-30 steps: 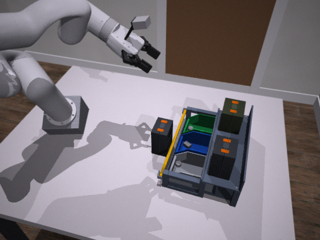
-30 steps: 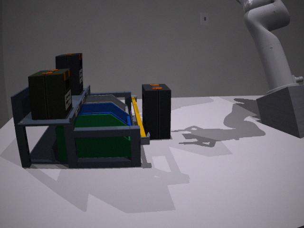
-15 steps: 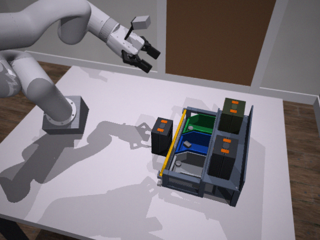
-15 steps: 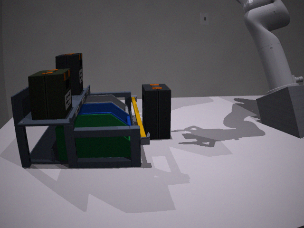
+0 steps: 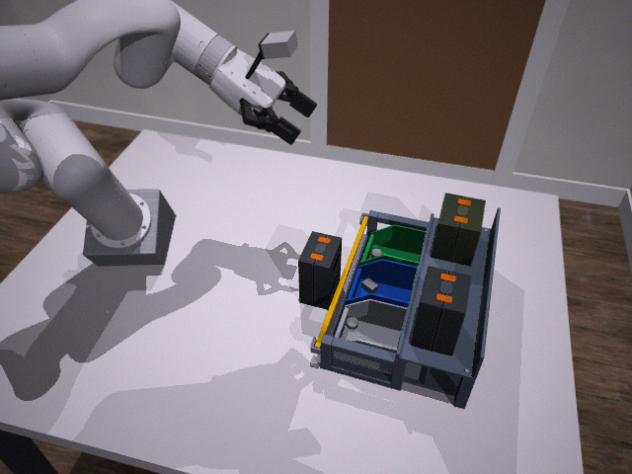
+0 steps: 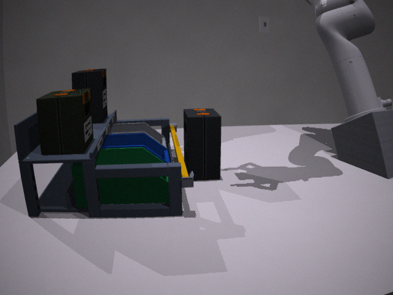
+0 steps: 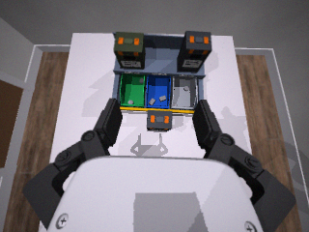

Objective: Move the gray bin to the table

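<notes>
View: wrist, left to right; all positions referenced to the fingers [image 5: 302, 103].
Olive case [image 5: 454, 239] [image 6: 66, 126] [image 7: 129, 48]: upright on the upper deck of the shelf [image 5: 362, 359] [image 6: 136, 209] [image 7: 161, 63], far beyond the left finger.
Green bin [image 5: 408, 237] [image 6: 126, 190] [image 7: 126, 92]: beyond the fingers, left of their centreline; appears level, on the shelf.
Blue bin [image 5: 393, 276] [image 6: 126, 139] [image 7: 156, 89]: beyond the fingers, near their centreline; on the shelf.
Fingers: wide apart, holding nothing, raised well above the counter [image 5: 229, 443] [image 6: 285, 254] [image 7: 87, 72].
Front case [image 5: 319, 276] [image 6: 202, 145] [image 7: 159, 123]: ahead of and below the finger gap, outside the yellow bar [image 5: 342, 280] [image 6: 179, 152] [image 7: 140, 110]; likely obstructs a low approach.
Gray bin: [image 5: 387, 311] [image 6: 133, 126] [image 7: 181, 99] beyond the fingers, right of centreline, on the shelf; one part [image 5: 352, 322] [image 7: 186, 89] visible inside.
Rear dark case [image 5: 438, 321] [image 6: 95, 82] [image 7: 195, 48]: upper deck, beyond the right finger.
Completed: no removal; all three bins are shelved.
Remaining: grasp gray bin, clear the bar, set flat with parts inside, release, retract.

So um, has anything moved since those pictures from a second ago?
No, nothing visibly changed. The pincer is open in the air, holding nothing, as before. The gray bin is still on the shelf beside the blue bin, and the yellow bar hasn't shifted.
</notes>
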Tool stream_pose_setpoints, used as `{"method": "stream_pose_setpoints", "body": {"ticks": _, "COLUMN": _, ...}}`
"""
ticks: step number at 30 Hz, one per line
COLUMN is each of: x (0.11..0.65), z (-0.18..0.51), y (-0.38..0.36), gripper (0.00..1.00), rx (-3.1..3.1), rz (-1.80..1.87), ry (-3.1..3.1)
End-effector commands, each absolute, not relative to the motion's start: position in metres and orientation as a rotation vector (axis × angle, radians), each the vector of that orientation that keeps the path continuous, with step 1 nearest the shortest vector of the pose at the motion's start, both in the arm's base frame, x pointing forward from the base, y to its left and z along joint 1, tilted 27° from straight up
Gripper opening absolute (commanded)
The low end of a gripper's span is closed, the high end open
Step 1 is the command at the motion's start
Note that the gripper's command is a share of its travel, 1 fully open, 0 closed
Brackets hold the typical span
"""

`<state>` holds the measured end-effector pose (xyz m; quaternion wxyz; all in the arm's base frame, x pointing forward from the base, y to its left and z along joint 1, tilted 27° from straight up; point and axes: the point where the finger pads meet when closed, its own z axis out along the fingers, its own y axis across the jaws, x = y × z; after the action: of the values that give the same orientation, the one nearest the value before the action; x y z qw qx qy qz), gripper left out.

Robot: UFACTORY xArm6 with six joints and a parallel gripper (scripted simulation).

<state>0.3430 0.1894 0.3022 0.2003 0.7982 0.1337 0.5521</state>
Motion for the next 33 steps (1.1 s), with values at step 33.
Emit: {"method": "stream_pose_setpoints", "body": {"ticks": 33, "x": 0.3433, "z": 0.3035, "y": 0.1901, "gripper": 1.0, "rx": 2.275, "rz": 1.365, "ry": 0.593}}
